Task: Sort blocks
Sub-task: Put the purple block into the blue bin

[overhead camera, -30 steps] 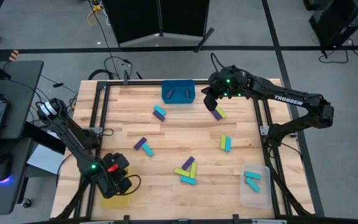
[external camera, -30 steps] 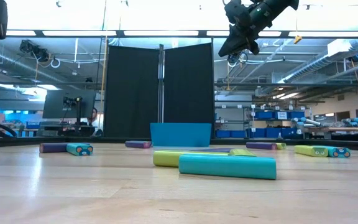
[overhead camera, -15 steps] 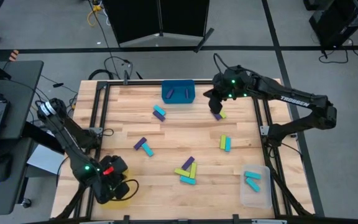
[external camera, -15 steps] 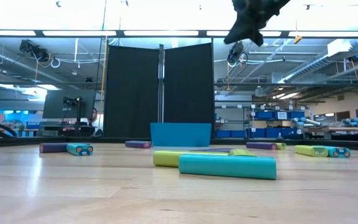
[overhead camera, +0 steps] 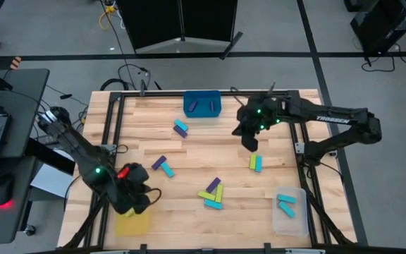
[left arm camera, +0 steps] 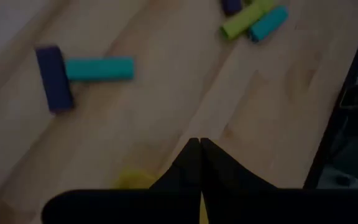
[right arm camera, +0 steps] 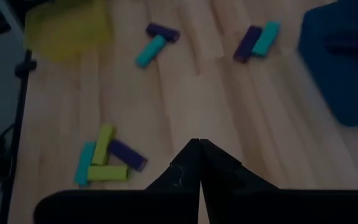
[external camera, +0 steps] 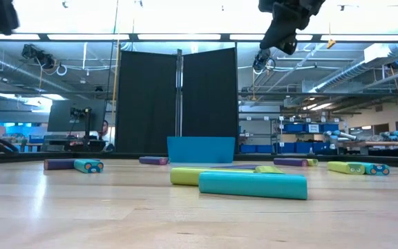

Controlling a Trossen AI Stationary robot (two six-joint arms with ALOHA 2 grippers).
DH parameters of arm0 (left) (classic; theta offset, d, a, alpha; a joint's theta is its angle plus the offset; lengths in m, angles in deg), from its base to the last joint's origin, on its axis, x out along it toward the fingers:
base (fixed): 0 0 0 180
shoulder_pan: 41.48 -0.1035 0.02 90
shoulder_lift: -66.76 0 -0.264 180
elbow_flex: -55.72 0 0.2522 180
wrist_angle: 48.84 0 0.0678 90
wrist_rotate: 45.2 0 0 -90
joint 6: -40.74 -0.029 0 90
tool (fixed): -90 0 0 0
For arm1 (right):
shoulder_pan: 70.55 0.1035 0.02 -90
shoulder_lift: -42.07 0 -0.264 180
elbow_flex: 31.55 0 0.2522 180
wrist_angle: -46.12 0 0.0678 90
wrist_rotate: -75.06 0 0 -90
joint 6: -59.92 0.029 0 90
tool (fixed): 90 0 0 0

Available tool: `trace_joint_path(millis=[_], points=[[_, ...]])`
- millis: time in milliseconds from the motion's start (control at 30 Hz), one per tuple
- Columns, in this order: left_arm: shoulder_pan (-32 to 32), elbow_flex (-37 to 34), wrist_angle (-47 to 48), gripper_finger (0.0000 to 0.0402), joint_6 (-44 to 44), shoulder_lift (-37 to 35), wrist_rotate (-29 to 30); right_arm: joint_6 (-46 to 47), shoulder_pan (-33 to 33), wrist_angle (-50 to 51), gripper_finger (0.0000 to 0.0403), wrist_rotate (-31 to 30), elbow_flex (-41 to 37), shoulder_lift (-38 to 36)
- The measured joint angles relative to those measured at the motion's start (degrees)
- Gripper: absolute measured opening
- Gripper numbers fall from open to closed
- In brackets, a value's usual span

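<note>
The yellow bin sits at the near left corner of the table, and the left gripper hangs just above its far edge with its fingers pressed together, empty. Level with the yellow bin, at the near right corner, stands the clear bin with two cyan blocks inside. Between the two bins, slightly farther in, lies a cluster of blocks: two lime ones, a cyan one and a purple one touching or overlapping each other. Farther from the yellow bin and a little to its right lie a purple block and a cyan block touching at one end. Well right of that pair, a lime block and a cyan block lie side by side. The right gripper hovers just beyond this pair, high off the wood in the low view, its fingers together and holding nothing. Farther still from the yellow bin, a purple and cyan pair rests near the blue bin, which stands at the far edge and holds two purple blocks
</note>
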Motion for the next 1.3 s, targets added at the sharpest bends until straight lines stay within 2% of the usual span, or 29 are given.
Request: trace_joint_path(millis=[200,467,600,800,900,967,1067,1300], points=[[-7.8,0.0,-1.1,0.0003,-11.6,-4.1,1.8,0.0,3.7,-3.1,0.0019,0.0,-0.1,3.4],[-17.8,-0.2,-12.0,0.0003,-25.9,-4.5,1.2,-1.8,8.3,-5.7,0.0041,0.0,-0.1,10.7],[-22.0,-5.6,-23.8,0.0003,-30.7,-4.9,-1.5,-2.8,11.0,-6.0,0.0061,0.2,-0.1,13.6],[-26.3,-17.8,-50.6,0.0002,-41.9,-5.1,-10.6,-0.5,16.3,-7.5,0.0087,-1.4,-0.1,17.4],[-28.1,-23.0,-64.6,0.0002,-43.8,-5.1,-14.6,2.1,18.8,-7.6,0.0095,-1.8,0.4,20.4],[-28.8,-25.2,-69.5,0.0002,-43.7,-5.1,-15.8,1.7,20.3,-7.5,0.0098,-1.8,1.0,22.4],[-29.2,-26.1,-71.3,0.0003,-43.0,-5.1,-15.7,-0.3,21.9,-7.6,0.0104,-1.9,2.4,25.3],[-29.2,-26.0,-72.3,0.0003,-40.7,-5.1,-10.9,-6.9,23.5,-7.5,0.0134,-2.2,6.3,31.9]])
